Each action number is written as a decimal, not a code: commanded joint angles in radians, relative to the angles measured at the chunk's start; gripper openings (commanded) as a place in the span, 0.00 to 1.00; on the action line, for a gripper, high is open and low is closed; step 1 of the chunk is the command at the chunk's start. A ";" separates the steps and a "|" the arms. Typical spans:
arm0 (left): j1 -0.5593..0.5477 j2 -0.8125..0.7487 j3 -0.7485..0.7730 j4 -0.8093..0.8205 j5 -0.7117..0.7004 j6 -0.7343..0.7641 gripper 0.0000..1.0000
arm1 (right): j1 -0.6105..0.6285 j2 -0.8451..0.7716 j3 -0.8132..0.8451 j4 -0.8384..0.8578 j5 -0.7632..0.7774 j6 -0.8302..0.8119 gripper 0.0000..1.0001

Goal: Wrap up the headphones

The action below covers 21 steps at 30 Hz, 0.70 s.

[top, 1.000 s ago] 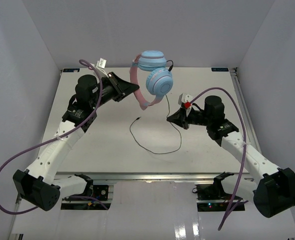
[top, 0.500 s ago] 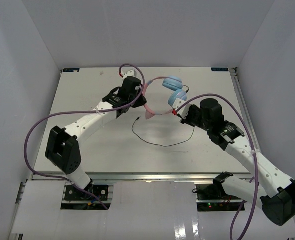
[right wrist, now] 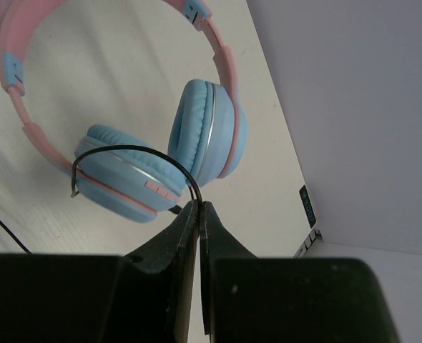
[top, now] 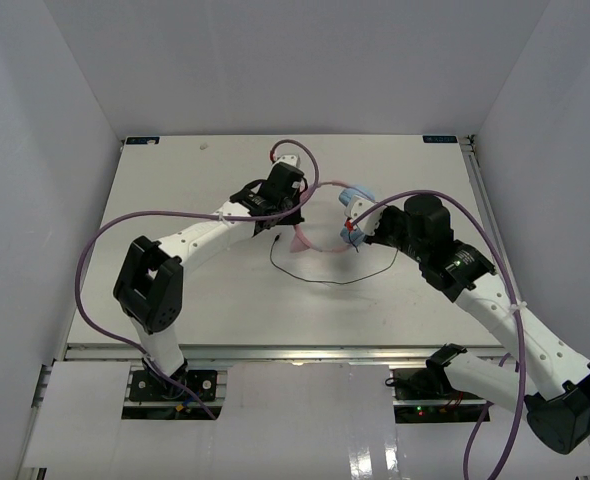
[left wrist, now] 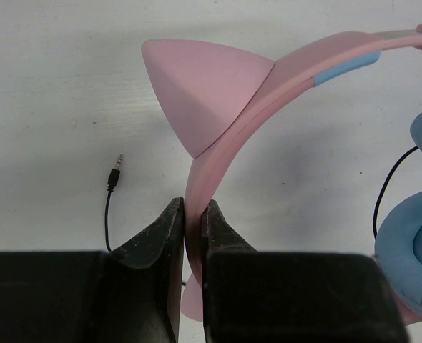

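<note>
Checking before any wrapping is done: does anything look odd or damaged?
The headphones look intact. Their cable lies loose across the table, plug free; left tool clamps the headband, right tool pinches the cable.

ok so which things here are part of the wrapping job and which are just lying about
Job:
headphones
left gripper, shut on headband
right gripper, shut on cable

Just there:
purple arm cables
table

We see our left gripper [top: 291, 212] with its fingers against the pink band of the headphones [top: 301, 238], whose blue ear cups [top: 355, 198] sit just beyond our right gripper [top: 355, 232]. The thin black cable [top: 315, 281] sags across the table [top: 175, 180] below and between both pairs of fingers.
</note>
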State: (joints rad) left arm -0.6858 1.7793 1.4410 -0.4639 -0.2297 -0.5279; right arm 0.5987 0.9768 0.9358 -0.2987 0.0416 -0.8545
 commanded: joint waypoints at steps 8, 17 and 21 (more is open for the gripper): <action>-0.014 -0.147 -0.152 0.215 0.347 0.187 0.00 | -0.033 -0.007 0.039 0.035 -0.102 0.004 0.08; -0.014 -0.235 -0.215 0.234 0.514 0.341 0.00 | -0.092 0.014 0.020 0.041 -0.207 0.026 0.08; -0.014 -0.253 -0.228 0.235 0.625 0.386 0.00 | -0.112 0.038 0.018 0.043 -0.297 0.068 0.08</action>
State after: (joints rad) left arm -0.6949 1.6125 1.2200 -0.2942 0.2122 -0.2044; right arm 0.5055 0.9946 0.9482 -0.2966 -0.1505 -0.8345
